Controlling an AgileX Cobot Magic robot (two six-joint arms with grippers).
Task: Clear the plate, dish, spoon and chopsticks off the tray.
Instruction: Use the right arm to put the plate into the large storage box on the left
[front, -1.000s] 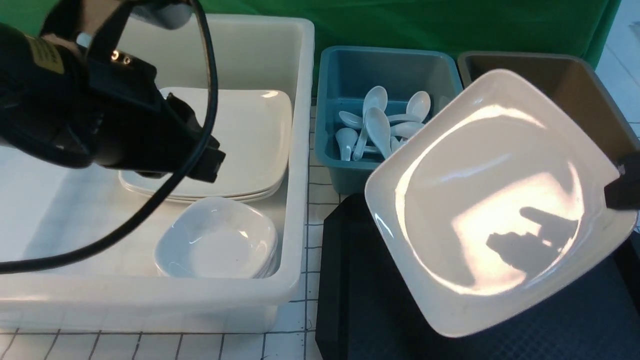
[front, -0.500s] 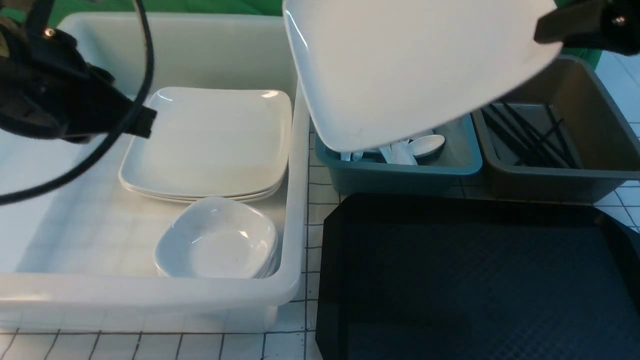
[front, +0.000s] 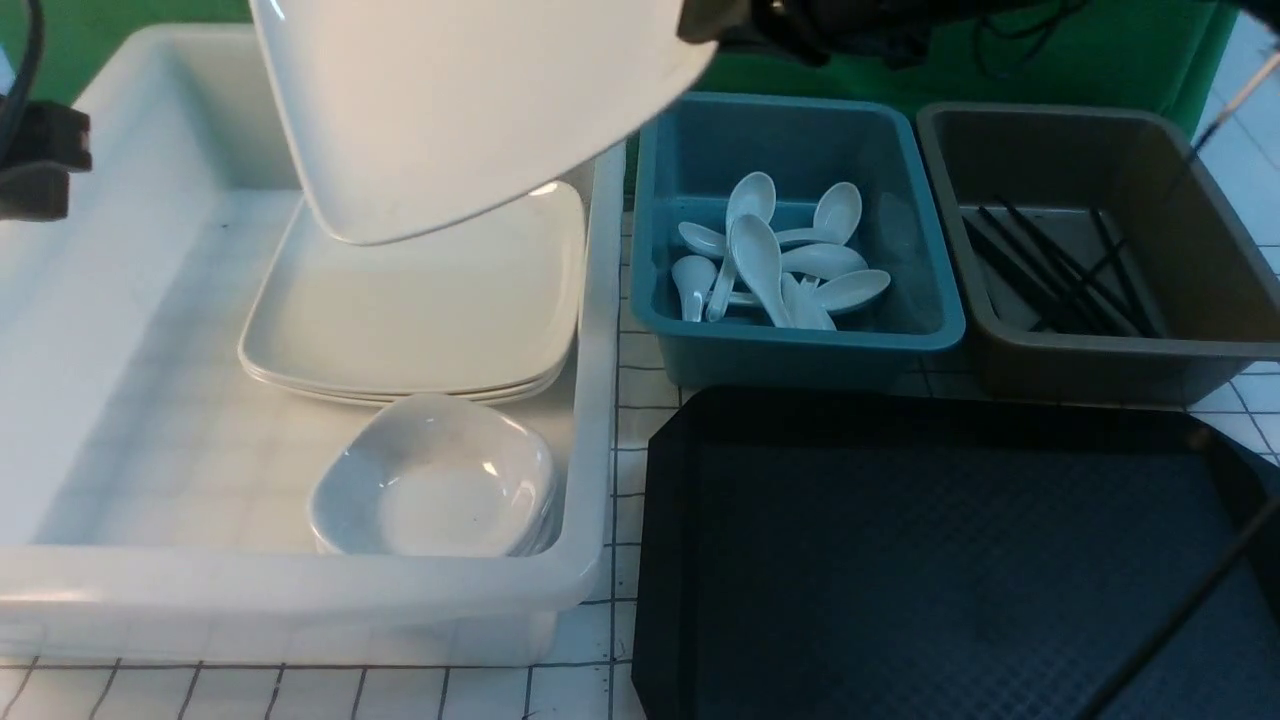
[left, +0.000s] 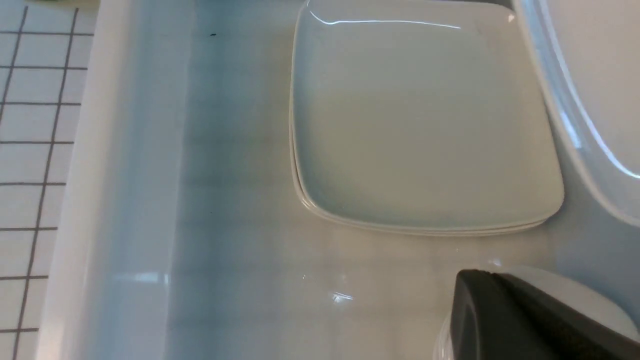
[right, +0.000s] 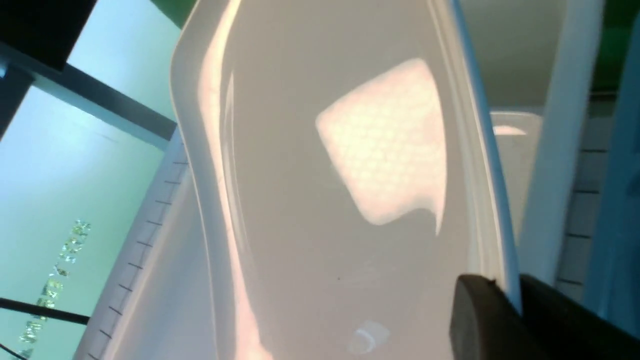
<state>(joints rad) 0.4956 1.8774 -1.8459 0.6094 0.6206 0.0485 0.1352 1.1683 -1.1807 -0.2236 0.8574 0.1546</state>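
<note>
My right gripper (front: 700, 25) is shut on the rim of the large white square plate (front: 450, 110) and holds it tilted in the air over the back of the white tub. The right wrist view shows the rim (right: 480, 165) pinched between my fingers, at the gripper (right: 507, 295). The black tray (front: 940, 560) has nothing on it. White spoons (front: 770, 260) lie in the blue bin. Black chopsticks (front: 1060, 270) lie in the brown bin. My left gripper (front: 40, 165) is at the tub's far left edge, shut and empty (left: 495, 280).
The white tub (front: 590, 400) holds a stack of square plates (front: 420, 310) and stacked small dishes (front: 435, 480). The blue bin (front: 800, 345) and brown bin (front: 1100, 365) stand behind the tray. The held plate's edge shows in the left wrist view (left: 600, 100).
My right gripper has carried the plate from above the tray up and left, past the bins, to above the tub. My left arm has drawn back to the left.
</note>
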